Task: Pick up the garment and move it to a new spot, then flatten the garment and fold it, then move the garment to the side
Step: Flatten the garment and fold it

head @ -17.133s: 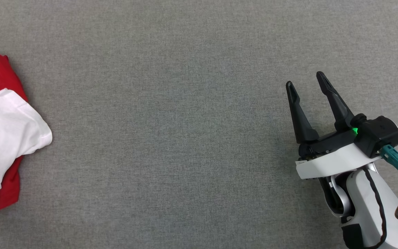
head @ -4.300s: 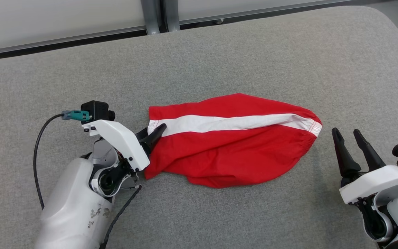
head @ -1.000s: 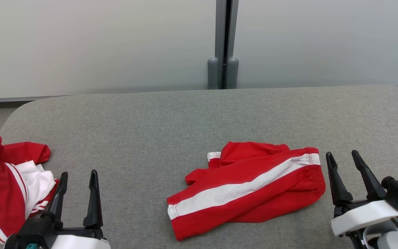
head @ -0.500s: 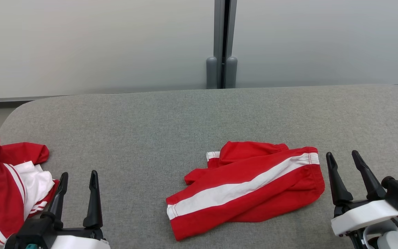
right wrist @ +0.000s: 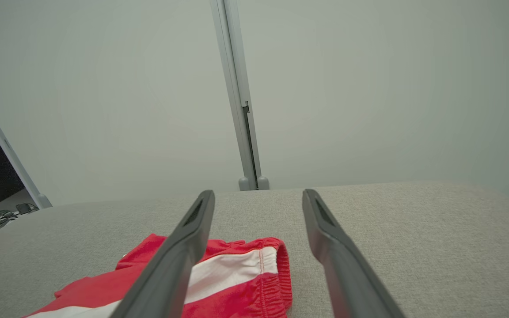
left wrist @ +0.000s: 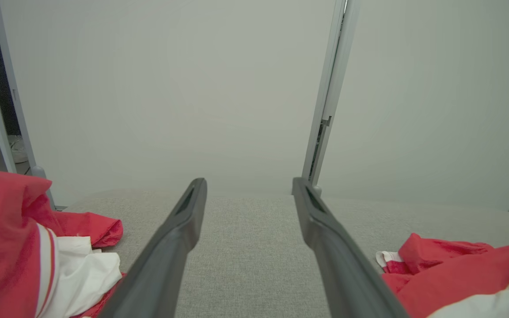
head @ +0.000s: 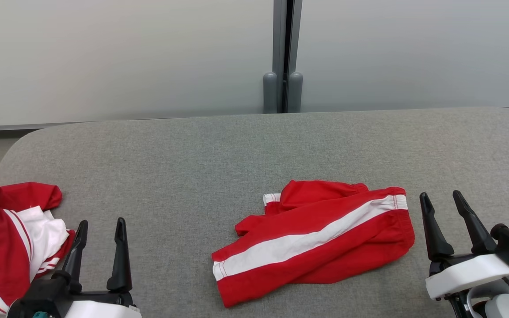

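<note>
Leftmost, at the near left end of the grey padded table [head: 254,145], the garment [head: 11,238] in a crumpled heap, red and white; close by its right side the left gripper [head: 102,221], fingers spread wide, nothing between them, contact with the cloth impossible to tell; mid-table, well apart from the heap, a red cloth with a white stripe [head: 316,238]; just right of that the right gripper [head: 439,193], equally wide and empty, clear of the cloth
</note>
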